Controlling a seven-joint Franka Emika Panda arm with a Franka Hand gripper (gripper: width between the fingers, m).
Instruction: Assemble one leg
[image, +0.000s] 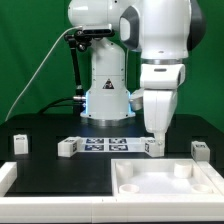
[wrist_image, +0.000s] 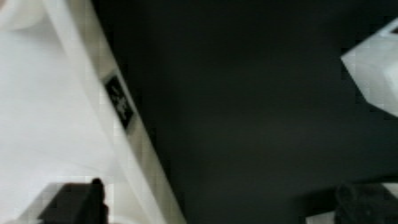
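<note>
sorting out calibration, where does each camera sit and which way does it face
exterior view: off the arm, facing the robot's front across the black table; shows base, arm and gripper, low near a leg.
wrist view: on the wrist, looking down at the black table; the open gripper fingertips and white pieces show.
shared: gripper and black table.

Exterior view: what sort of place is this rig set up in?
Most likely a robotics lab test cell: a green curtain behind the arm, a black table, and the marker board lying flat beside a white tagged leg.
</note>
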